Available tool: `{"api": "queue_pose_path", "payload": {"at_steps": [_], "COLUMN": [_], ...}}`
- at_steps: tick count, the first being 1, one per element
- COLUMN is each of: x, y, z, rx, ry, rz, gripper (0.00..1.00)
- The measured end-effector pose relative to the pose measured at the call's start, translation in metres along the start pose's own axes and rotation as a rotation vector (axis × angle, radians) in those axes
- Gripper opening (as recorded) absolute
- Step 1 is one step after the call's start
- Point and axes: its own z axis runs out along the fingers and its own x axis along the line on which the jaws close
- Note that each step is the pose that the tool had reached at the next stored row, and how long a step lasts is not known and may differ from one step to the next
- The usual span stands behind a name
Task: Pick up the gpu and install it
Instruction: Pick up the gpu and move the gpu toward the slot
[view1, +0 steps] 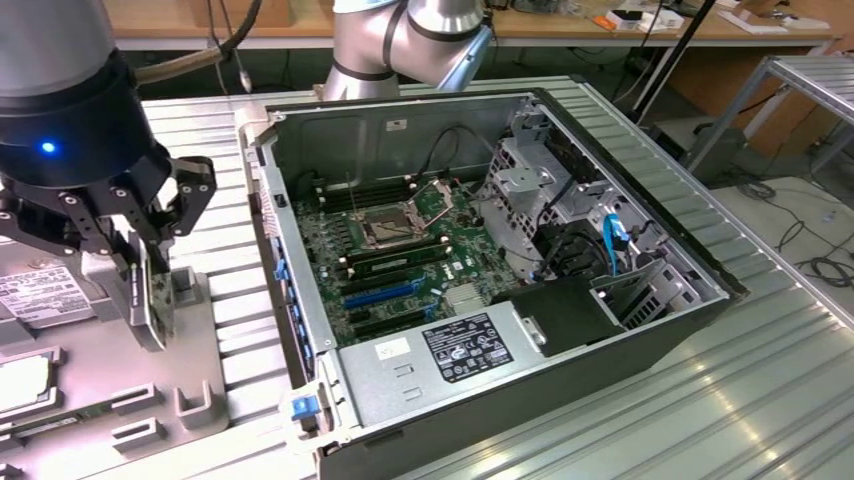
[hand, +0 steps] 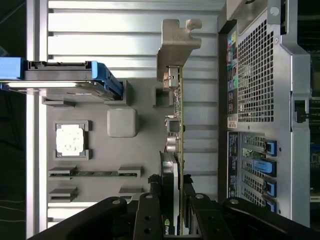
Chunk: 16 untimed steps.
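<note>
One gpu (hand: 176, 120), upright and edge-on, at the grey fixture tray (view1: 220, 345) in the exterior view's lower left. Gripper (view1: 136, 255) jaws clenched on its cooler end. Open computer case (view1: 400, 425) stands beside.

Your gpu (hand: 179, 100) shows a green board edge, a black cooler and a dull silver end bracket. The gripper (hand: 171, 192) is matte black. In the upper left of the exterior view, a small blue light (view1: 50, 148) glows on the black wrist housing (view1: 60, 100). Mid-frame, the motherboard (view1: 400, 230) is green with blue slots (view1: 380, 292), and a bright blue cable (view1: 614, 245) lies to its right. The table (view1: 761, 380) is silver, ribbed in parallel strips. The tray (view1: 200, 330) is plain grey.
</note>
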Motion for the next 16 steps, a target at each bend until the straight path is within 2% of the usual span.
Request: {"api": "queue_pose_path", "payload": {"at_steps": [8,16], "x": [0.000,-0.001], "y": [0.0013,0.0027], "z": [-0.0215,-0.0448], "rx": [0.0015,0.0071], "ry": [-0.0002,0.0000], "rz": [0.000,0.000], "gripper": [0.27,0.27]}}
